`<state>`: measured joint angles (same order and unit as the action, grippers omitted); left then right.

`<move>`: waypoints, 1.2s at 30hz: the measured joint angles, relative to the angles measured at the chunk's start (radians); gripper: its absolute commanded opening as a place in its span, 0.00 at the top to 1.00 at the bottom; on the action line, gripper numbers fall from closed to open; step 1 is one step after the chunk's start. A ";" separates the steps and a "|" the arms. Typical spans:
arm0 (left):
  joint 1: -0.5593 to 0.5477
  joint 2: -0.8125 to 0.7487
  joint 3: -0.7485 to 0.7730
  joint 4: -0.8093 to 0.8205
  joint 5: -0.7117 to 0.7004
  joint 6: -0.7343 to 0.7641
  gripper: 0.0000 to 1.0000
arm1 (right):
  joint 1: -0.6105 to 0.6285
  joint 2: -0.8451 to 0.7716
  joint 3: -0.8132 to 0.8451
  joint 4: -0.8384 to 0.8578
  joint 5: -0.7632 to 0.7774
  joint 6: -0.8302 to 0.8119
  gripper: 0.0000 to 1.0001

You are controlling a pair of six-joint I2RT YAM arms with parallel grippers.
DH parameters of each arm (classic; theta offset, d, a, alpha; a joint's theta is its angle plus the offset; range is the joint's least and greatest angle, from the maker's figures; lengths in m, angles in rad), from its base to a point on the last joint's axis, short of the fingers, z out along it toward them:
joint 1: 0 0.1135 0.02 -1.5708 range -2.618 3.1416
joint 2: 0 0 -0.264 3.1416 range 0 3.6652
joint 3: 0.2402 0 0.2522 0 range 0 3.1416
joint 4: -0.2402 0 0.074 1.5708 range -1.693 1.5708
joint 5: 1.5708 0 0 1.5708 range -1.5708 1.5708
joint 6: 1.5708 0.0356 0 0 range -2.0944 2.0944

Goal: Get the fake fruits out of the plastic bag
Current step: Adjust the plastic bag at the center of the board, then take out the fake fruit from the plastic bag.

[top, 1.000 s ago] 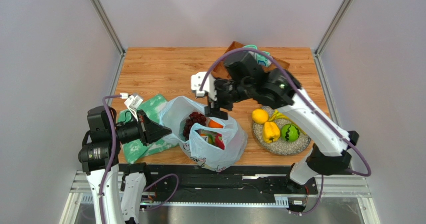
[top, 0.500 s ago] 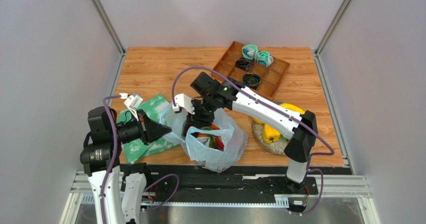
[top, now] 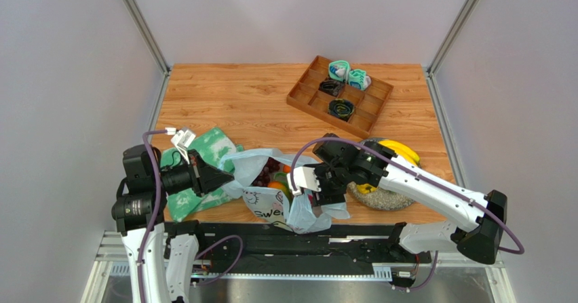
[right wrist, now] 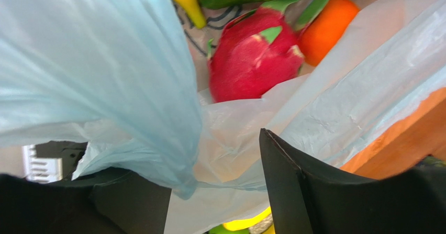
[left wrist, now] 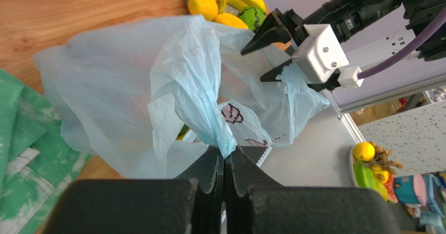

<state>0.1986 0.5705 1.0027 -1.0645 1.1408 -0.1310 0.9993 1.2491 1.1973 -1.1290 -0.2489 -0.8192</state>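
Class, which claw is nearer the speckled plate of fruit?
Right. The right claw sits at the edge of the plastic bag, just beside the plate; the left claw pinches the bag's far side.

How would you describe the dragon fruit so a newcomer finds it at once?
Start at the pale-blue plastic bag at the near edge of the wooden table. Inside it, the dragon fruit lies beside the orange. It alone is bright pink-red with green-tipped scales.
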 measured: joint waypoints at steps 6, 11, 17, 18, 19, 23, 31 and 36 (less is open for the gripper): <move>0.000 -0.040 -0.121 -0.029 -0.001 -0.029 1.00 | 0.002 0.066 0.019 0.120 0.023 -0.003 0.37; -0.013 -0.015 -0.128 -0.064 -0.100 -0.041 1.00 | 0.002 0.161 0.064 0.191 0.032 0.003 0.36; -0.019 0.029 -0.152 -0.058 -0.182 -0.048 1.00 | 0.002 0.230 0.118 0.193 0.059 -0.012 0.31; -0.019 0.024 -0.159 -0.058 -0.183 -0.050 1.00 | 0.002 0.250 0.134 0.185 0.061 -0.018 0.30; -0.020 0.016 -0.162 -0.058 -0.182 -0.050 1.00 | 0.002 0.272 0.146 0.177 0.064 -0.023 0.16; -0.020 0.020 -0.162 -0.045 -0.174 -0.051 1.00 | 0.002 0.359 0.152 0.132 0.083 -0.028 0.00; -0.020 0.031 -0.162 -0.037 -0.160 -0.053 1.00 | 0.004 0.458 0.140 0.110 0.105 -0.016 0.00; -0.020 0.032 -0.162 -0.037 -0.159 -0.054 1.00 | 0.012 0.521 0.125 0.138 0.137 -0.007 0.35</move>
<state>0.1783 0.6029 0.8406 -1.1011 0.9817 -0.1848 1.0115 1.7706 1.3224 -0.9905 -0.1120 -0.8261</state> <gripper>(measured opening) 0.009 0.889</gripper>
